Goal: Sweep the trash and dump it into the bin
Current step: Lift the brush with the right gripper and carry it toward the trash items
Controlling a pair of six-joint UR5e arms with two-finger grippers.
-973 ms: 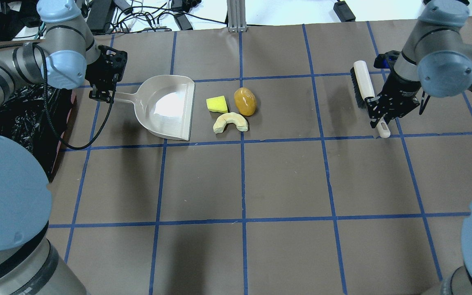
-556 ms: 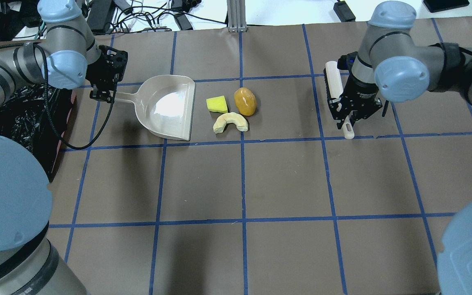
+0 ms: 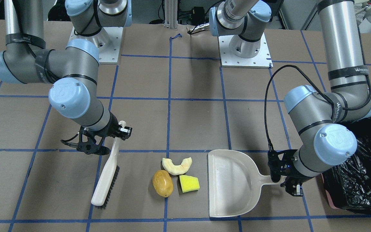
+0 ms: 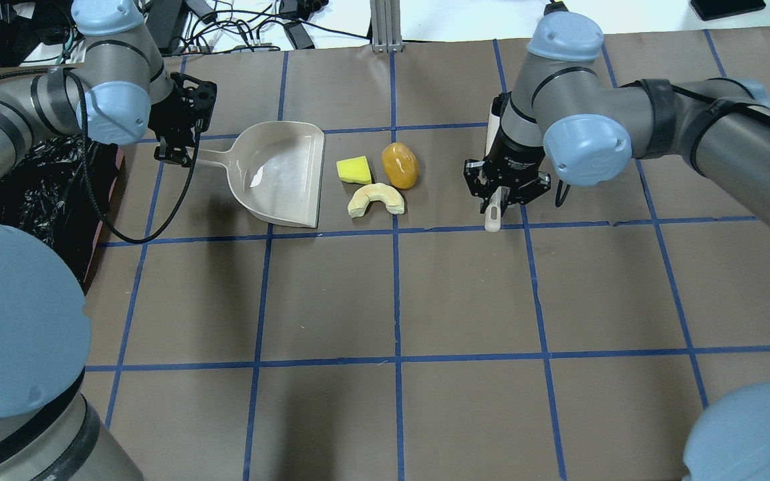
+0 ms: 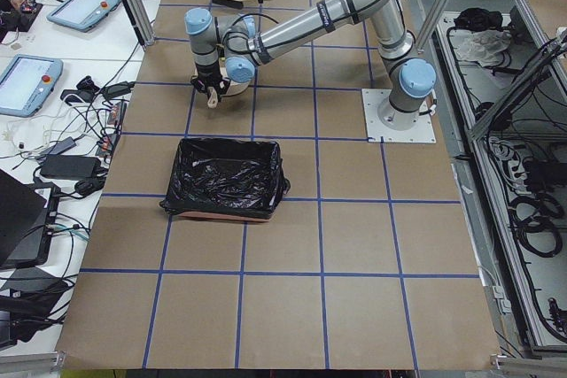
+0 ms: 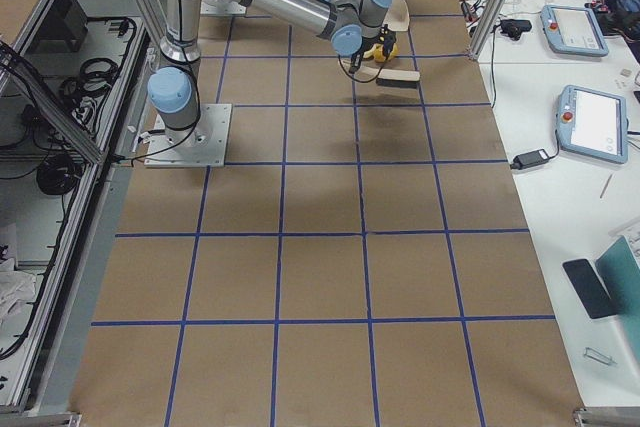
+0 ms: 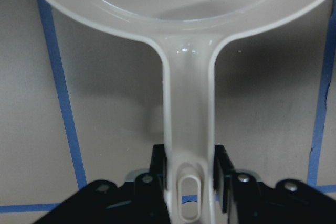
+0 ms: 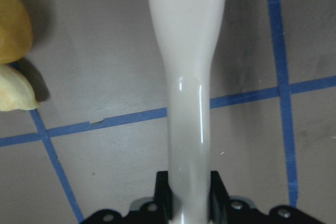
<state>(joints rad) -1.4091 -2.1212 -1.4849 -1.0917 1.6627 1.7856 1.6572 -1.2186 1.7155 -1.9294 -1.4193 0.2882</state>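
The potato (image 4: pixel 400 165), melon rind slice (image 4: pixel 375 199) and sponge wedge (image 4: pixel 353 170) lie close together on the table, also in the front view: potato (image 3: pixel 162 183), rind (image 3: pixel 177 165), sponge (image 3: pixel 189 183). My left gripper (image 4: pixel 176 155) is shut on the handle (image 7: pixel 188 129) of the beige dustpan (image 4: pixel 285 174), whose open mouth faces the trash. My right gripper (image 4: pixel 502 194) is shut on the handle (image 8: pixel 186 77) of a white brush (image 3: pixel 106 175), just right of the potato (image 8: pixel 13 24). The bin (image 4: pixel 31 194) with its black bag stands left of the dustpan.
The table is brown with a blue tape grid. Cables and power bricks lie along the far edge beside an aluminium post (image 4: pixel 383 27). The two arm bases (image 3: pixel 245 51) stand on the robot's side. The bin (image 3: pixel 359 180) sits well in from the table's left edge.
My right arm has carried the brush leftwards, from the far right to just beside the potato. The dustpan has shifted slightly towards the trash. The trash has not moved.
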